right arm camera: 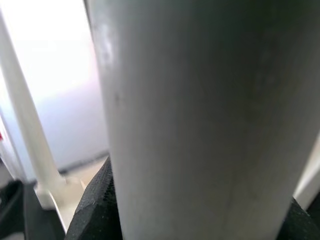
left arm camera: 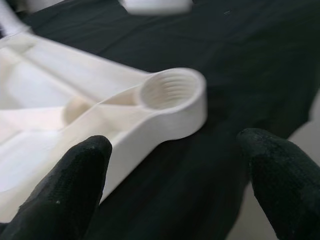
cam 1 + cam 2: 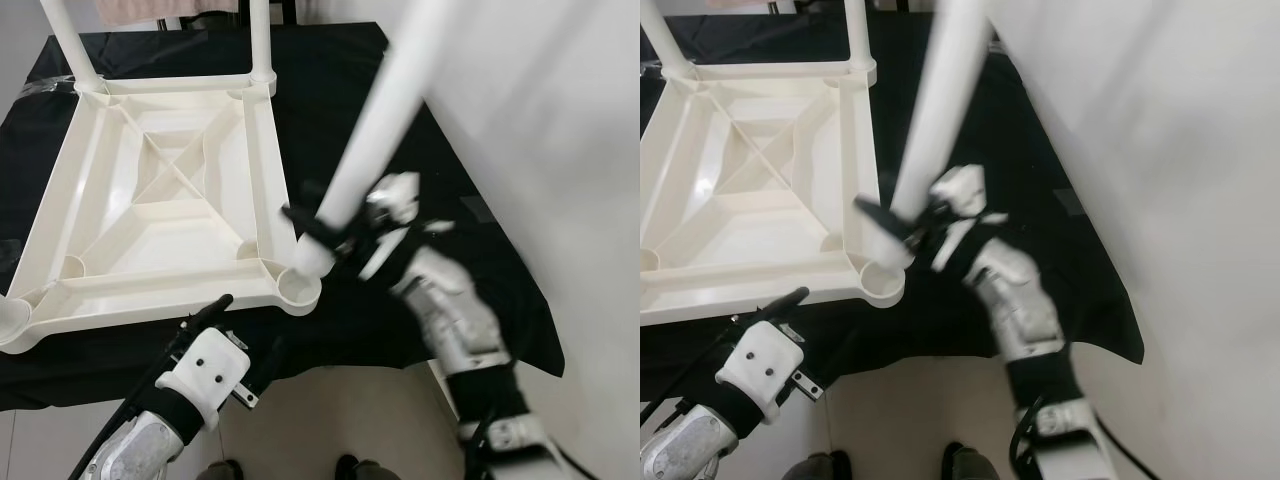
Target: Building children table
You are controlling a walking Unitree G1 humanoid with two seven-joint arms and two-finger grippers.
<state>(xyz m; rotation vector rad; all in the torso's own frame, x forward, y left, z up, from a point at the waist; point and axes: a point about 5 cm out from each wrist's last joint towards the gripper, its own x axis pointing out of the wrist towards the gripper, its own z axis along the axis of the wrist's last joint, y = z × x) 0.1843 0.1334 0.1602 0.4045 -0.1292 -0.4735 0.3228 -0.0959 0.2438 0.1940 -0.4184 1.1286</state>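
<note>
Left to right:

- Table top [image 3: 160, 190]: white moulded plastic, laid upside down on a black cloth [image 3: 420, 160] covering a work surface. Ribbed underside is facing up. Two legs already stand in the far corner sockets: far-left leg [image 3: 70, 40], far-right leg [image 3: 261, 40]. A round piece at the near-left corner [image 3: 12, 318] is cut off by the frame edge, so it cannot be told whether a leg is fitted there
- Left gripper [image 3: 205, 312]: held low at the near edge of the table top, just short of the rim, nothing held. In the left wrist view its fingers [image 2: 75, 185] are spread wide, aimed at the empty socket [image 2: 167, 90]; internal thread is visible in it
- Near-right socket [image 3: 298, 285]: open, at the corner closest to the right arm
- Loose leg [image 3: 375, 120]: long white tube, tilted, its lower end just beside and above that socket. It is clamped between the right gripper [image 3: 325, 232] fingers close to its bottom end

Handling, judged: leg is likely light, hollow, stiff, smooth and a bit slippery. A grip low down is good for aiming the tip, but the long free top will swing. Threads imply the leg must be squared to the socket before turning, else cross-threading is risked. Top is probably light enough to slide on cloth, so bracing at the rim near the socket by the left gripper is advised
</note>
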